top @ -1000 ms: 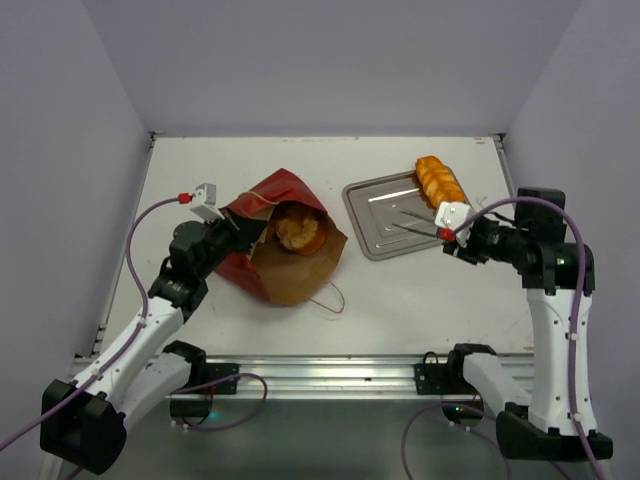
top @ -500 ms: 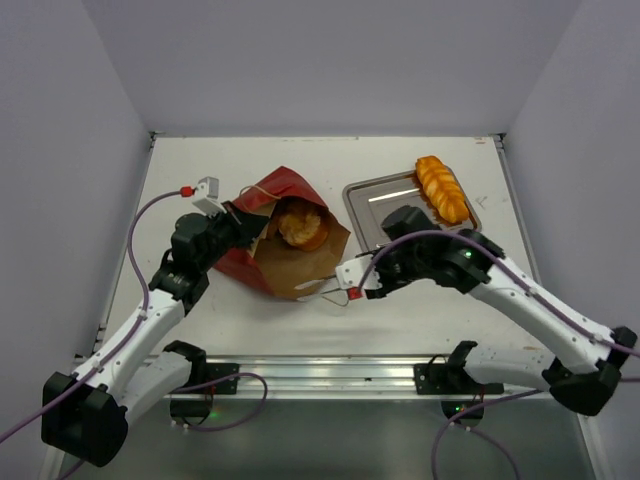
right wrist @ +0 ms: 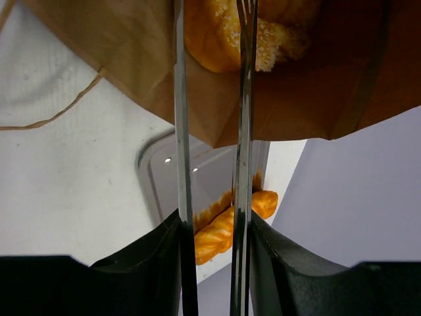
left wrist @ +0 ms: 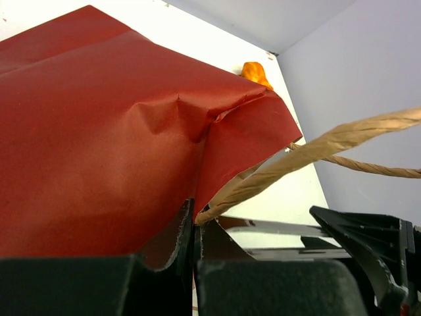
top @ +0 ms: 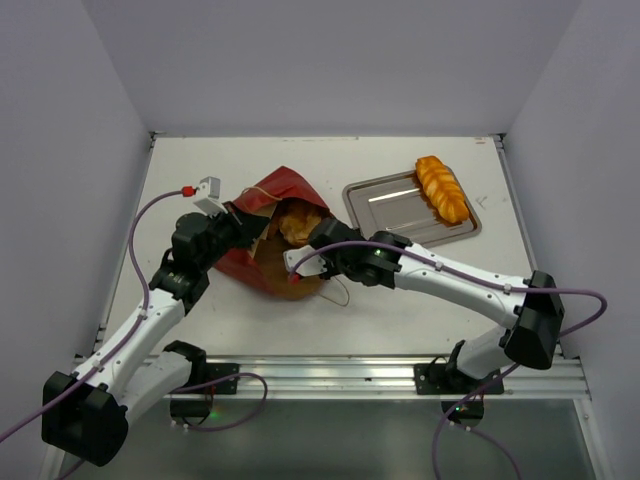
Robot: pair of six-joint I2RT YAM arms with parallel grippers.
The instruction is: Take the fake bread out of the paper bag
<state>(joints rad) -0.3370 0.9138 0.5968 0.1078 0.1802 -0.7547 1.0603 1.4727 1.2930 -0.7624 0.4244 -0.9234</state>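
Note:
The paper bag (top: 243, 266) lies on its side, dark red outside, its brown mouth facing right. A glossy golden bun (top: 291, 228) sits inside the mouth. My left gripper (top: 238, 223) is shut on the bag's upper edge by the string handle (left wrist: 316, 148); the red paper (left wrist: 99, 131) fills the left wrist view above the jaws (left wrist: 194, 227). My right gripper (top: 300, 245) is open at the bag mouth. In the right wrist view its thin fingers (right wrist: 212, 20) straddle the bun (right wrist: 210, 39) inside the brown paper (right wrist: 316, 85). A braided loaf (top: 441, 187) lies on the tray.
The shiny metal tray (top: 385, 212) stands right of the bag, with the braided loaf on its far right edge; tray (right wrist: 158, 178) and loaf (right wrist: 214, 234) also show in the right wrist view. A loose string handle (top: 335, 292) lies on the table before the bag.
My right arm has swung left from the tray, across the table, to the bag mouth. My left gripper still holds the bag's edge.

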